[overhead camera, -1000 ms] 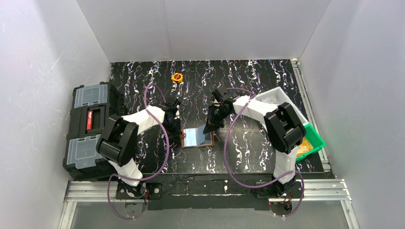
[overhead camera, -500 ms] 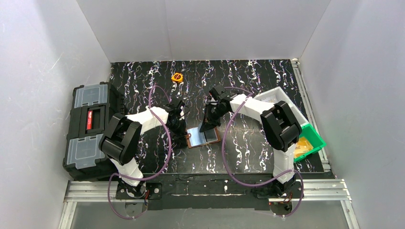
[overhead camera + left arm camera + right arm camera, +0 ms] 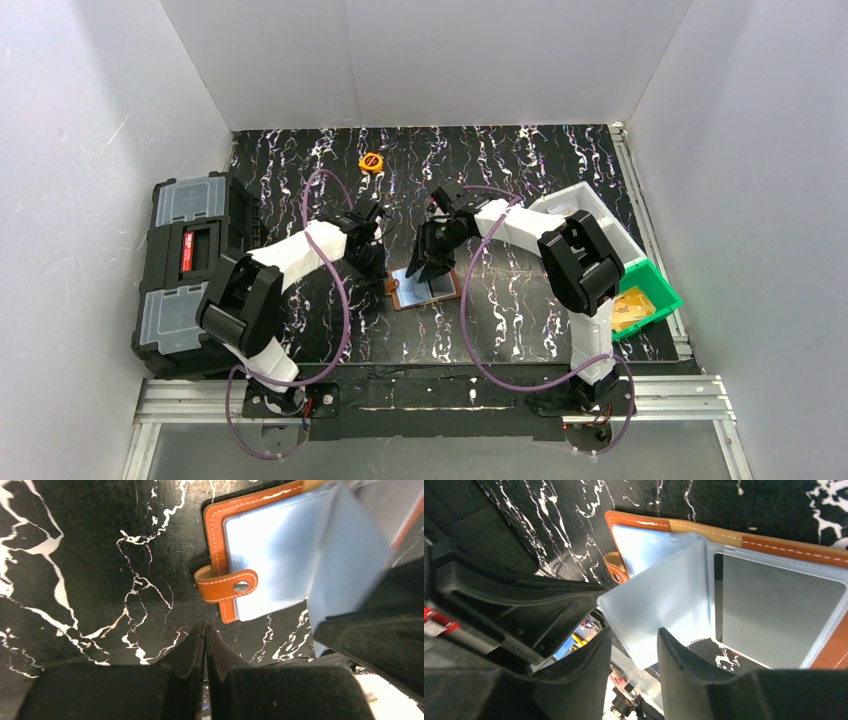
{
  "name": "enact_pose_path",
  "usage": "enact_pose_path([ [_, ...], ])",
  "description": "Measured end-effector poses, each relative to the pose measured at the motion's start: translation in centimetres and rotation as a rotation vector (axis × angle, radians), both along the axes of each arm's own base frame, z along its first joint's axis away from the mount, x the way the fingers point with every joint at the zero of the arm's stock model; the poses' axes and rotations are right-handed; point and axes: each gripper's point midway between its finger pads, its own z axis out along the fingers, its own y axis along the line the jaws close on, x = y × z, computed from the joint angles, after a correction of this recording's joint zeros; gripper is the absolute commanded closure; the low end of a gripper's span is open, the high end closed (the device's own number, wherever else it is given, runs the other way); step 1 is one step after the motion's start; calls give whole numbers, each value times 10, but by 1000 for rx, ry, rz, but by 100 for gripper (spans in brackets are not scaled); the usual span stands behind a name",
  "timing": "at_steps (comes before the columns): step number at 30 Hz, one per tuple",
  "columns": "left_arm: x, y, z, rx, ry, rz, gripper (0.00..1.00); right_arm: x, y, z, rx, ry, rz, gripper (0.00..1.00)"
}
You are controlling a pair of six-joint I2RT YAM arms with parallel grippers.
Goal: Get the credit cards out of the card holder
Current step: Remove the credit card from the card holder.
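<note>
So the card holder (image 3: 425, 289) lay open approx mid tabletop (image 3: 560, 160) w/ one clear pocket leaf (image 3: 659, 600) standing up. Btw right gripper (image 3: 634, 630) was open, jaws either side of that leaf; left gripper (image 3: 205, 630) was fully closed, empty, just beside the snap tab (image 3: 227, 584).

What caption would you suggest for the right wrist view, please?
Right gripper, jaws apart, straddling a raised clear pocket of the open card holder on the marbled table.

No legible text, seemingly anywhere.
</note>
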Motion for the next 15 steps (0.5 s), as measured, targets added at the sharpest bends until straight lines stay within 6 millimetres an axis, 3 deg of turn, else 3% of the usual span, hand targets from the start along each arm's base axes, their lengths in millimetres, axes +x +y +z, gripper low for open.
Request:
enact_pose_path([
  [5,9,0,21,-11,-56,0,100,3,4,5,16,-11,0,33],
  [15,9,6,41,-19,-87,9,97,2,18,10,45,-1,6,28],
])
